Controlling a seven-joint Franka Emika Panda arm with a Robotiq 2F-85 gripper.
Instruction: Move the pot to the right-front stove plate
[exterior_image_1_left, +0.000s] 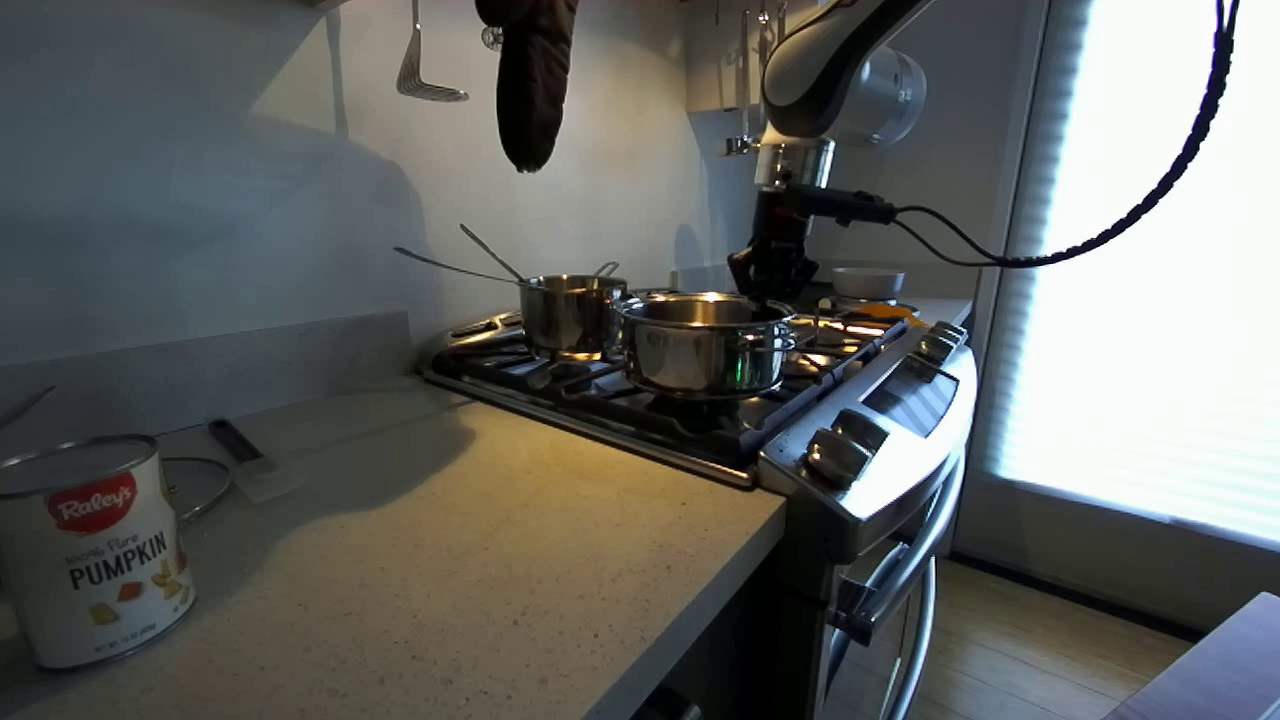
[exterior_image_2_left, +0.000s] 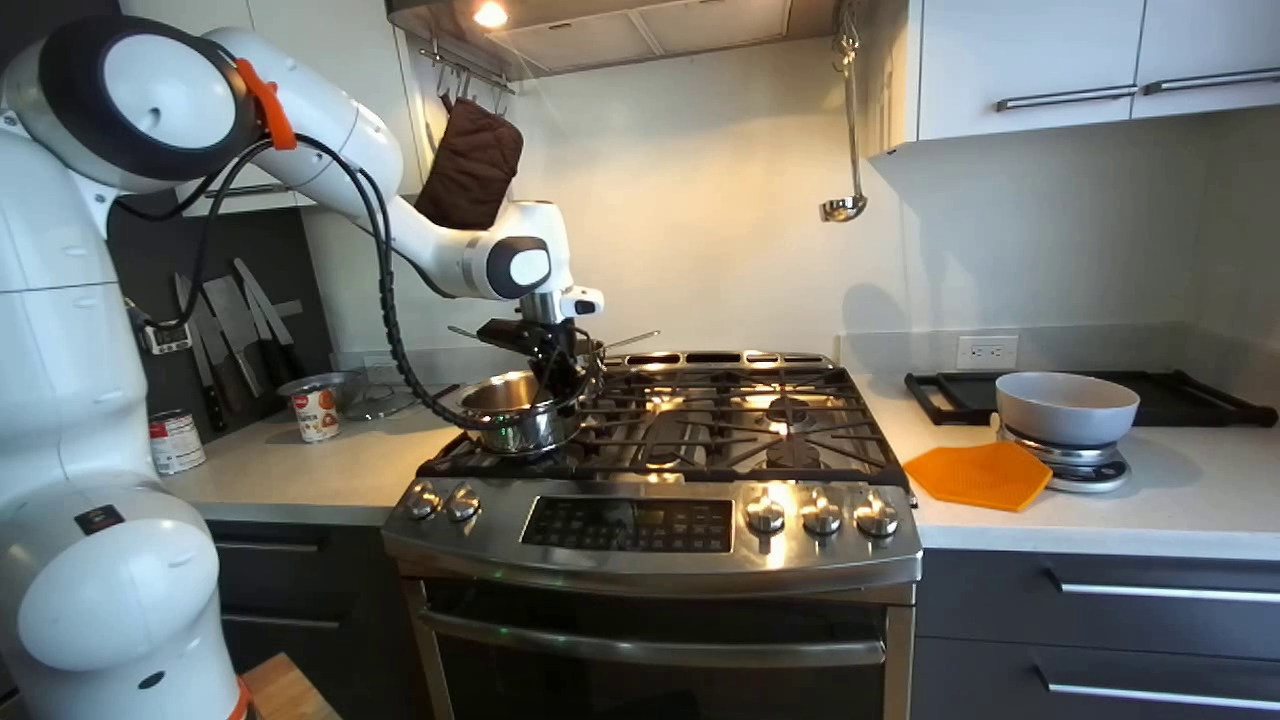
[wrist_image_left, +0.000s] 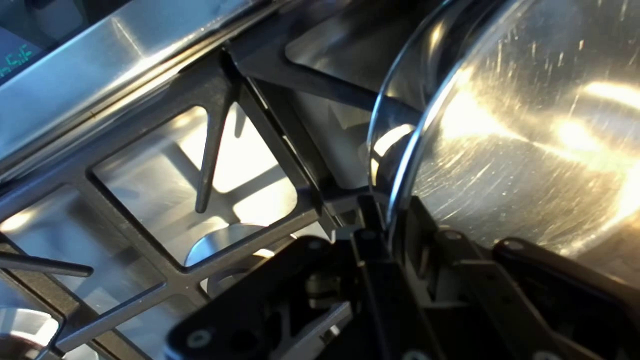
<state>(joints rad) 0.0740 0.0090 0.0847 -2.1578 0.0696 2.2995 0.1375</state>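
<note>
The wide steel pot (exterior_image_1_left: 690, 358) sits over the left-front burner of the stove, its small side handle facing the stove front. It also shows in an exterior view (exterior_image_2_left: 530, 434), and its scratched inside fills the right of the wrist view (wrist_image_left: 525, 165). My gripper (wrist_image_left: 393, 215) has one finger inside the pot and one outside, pinched on its rim on the side toward the stove's middle. In both exterior views the gripper (exterior_image_1_left: 765, 303) (exterior_image_2_left: 550, 392) points down at that rim. The right-front stove plate (exterior_image_2_left: 794, 453) has nothing on it.
A smaller steel pot (exterior_image_1_left: 572, 312) with long-handled utensils stands behind on the left-rear burner. Black grates (exterior_image_2_left: 690, 430) cover the stovetop. A grey bowl (exterior_image_2_left: 1066, 408) on a scale and an orange mat (exterior_image_2_left: 980, 476) lie to the right. A pumpkin can (exterior_image_1_left: 95, 560) stands on the left counter.
</note>
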